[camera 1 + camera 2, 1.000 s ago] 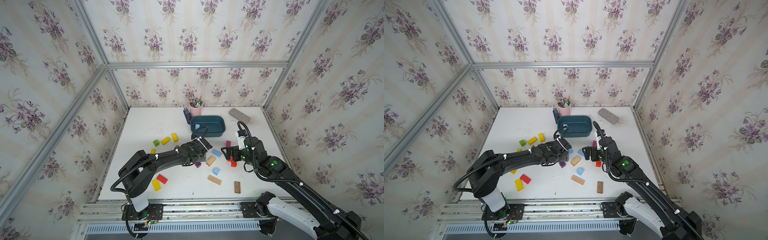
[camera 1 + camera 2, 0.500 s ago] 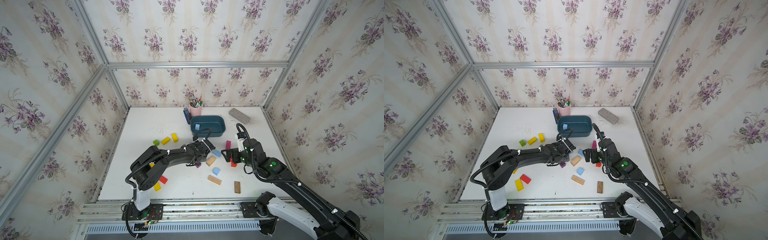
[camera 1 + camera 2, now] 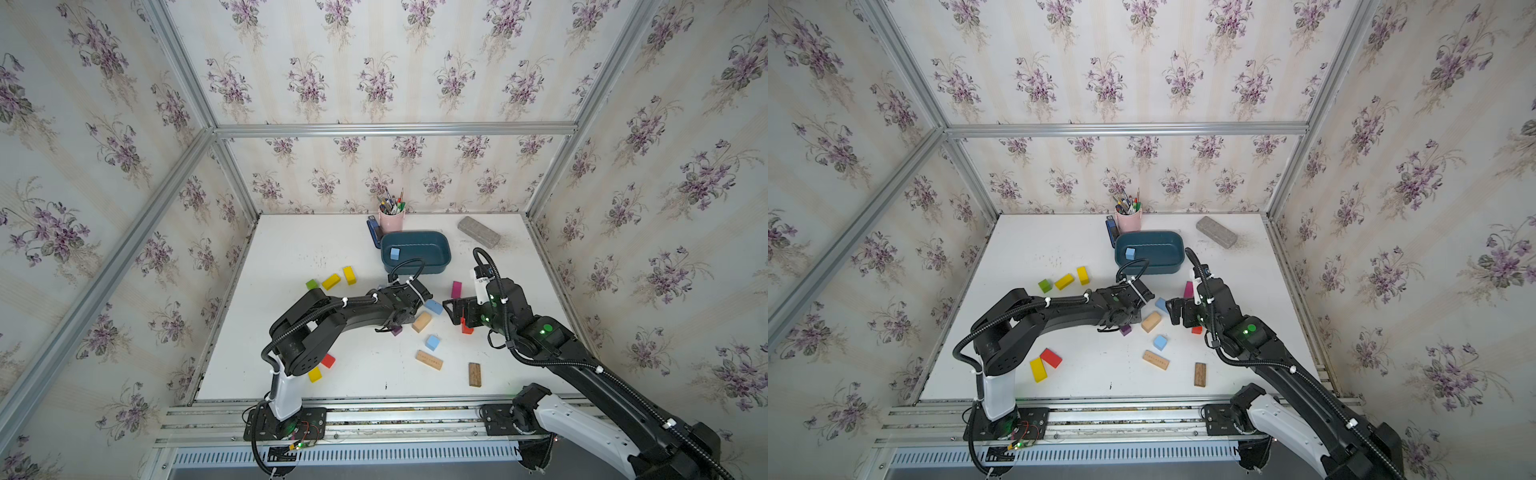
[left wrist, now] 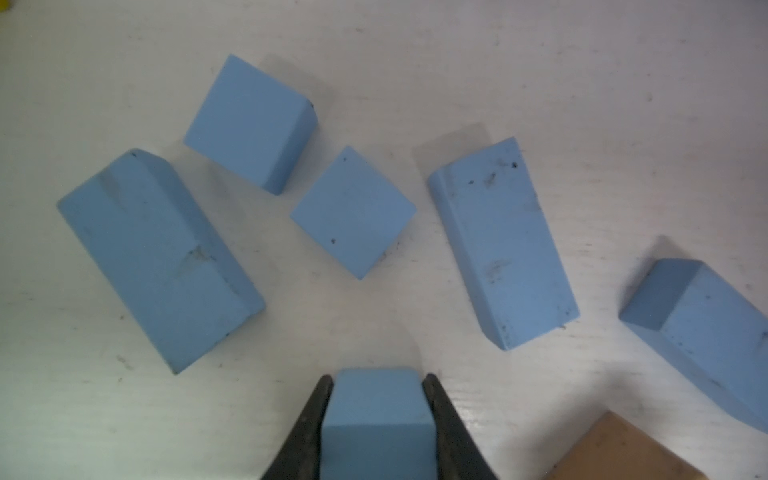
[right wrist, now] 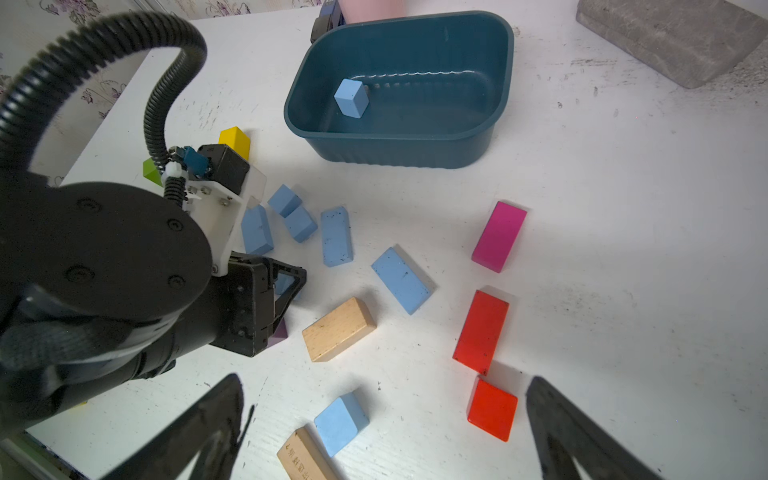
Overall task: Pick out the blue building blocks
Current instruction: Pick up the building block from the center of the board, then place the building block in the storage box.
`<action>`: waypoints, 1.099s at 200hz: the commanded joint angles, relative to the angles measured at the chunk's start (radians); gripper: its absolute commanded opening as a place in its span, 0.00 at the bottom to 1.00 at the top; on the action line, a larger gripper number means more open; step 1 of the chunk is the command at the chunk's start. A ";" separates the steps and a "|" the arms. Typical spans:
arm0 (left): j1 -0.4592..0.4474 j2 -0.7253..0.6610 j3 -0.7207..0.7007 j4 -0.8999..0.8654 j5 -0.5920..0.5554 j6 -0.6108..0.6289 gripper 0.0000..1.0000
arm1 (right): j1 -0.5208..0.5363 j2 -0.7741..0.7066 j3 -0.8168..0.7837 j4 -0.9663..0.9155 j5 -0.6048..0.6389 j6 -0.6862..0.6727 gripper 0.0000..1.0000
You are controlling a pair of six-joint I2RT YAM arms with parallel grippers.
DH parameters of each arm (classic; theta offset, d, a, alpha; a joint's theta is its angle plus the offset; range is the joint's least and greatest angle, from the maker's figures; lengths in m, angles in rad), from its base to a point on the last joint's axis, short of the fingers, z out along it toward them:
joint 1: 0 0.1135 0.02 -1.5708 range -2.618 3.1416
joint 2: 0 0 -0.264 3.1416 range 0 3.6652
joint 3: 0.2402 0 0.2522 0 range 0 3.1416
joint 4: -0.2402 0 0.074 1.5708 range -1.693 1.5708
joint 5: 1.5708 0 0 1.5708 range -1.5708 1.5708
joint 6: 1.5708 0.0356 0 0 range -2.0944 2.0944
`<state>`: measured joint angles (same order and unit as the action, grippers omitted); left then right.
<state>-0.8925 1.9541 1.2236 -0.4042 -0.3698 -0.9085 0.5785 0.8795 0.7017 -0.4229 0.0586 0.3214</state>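
**A:** Start at the front edge of the white worktop [image 3: 374, 374]. What is the right gripper [image 5: 384, 378] doing?

**B:** Its jaws are spread wide with nothing between them. It hangs between the red blocks and a loose matte sky-blue cube [image 5: 340, 424] near the front middle, which I'd judge is its likely pick.

**A:** And the left gripper [image 4: 378, 377]?

**B:** It's clamped on two opposite faces of a small matte sky-blue cube [image 4: 378, 419], low over the worktop's middle. With a square hold on parallel faces, the cube shouldn't twist out. I can't tell whether it has left the surface.

**A:** Where are the other blue building blocks [image 4: 503, 245]?

**B:** Just beyond it there are two cubes [image 4: 249, 120] and three longer bars [image 4: 153, 257]. They lie flat and apart, so there's room for fingers between them.

**A:** Where do they go?

**B:** Probably the dark teal rounded plastic tub [image 3: 432, 266] toward the far edge. One blue cube [image 3: 395, 252] lies inside it, at the end nearer the worktop's left edge.
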 commanded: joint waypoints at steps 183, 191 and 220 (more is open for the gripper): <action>0.128 0.067 0.521 -0.080 -0.012 0.284 0.08 | 0.001 -0.048 0.001 -0.009 0.032 0.023 1.00; 0.137 0.103 0.566 -0.095 -0.013 0.298 0.08 | 0.001 -0.050 0.001 -0.010 0.033 0.025 1.00; 0.176 0.236 0.722 -0.136 0.014 0.329 0.09 | 0.001 -0.052 0.005 -0.019 0.043 0.029 1.00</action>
<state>-0.7387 2.1181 1.8637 -0.4847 -0.3687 -0.6281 0.5785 0.8314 0.6971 -0.4313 0.0788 0.3408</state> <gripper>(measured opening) 0.323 0.998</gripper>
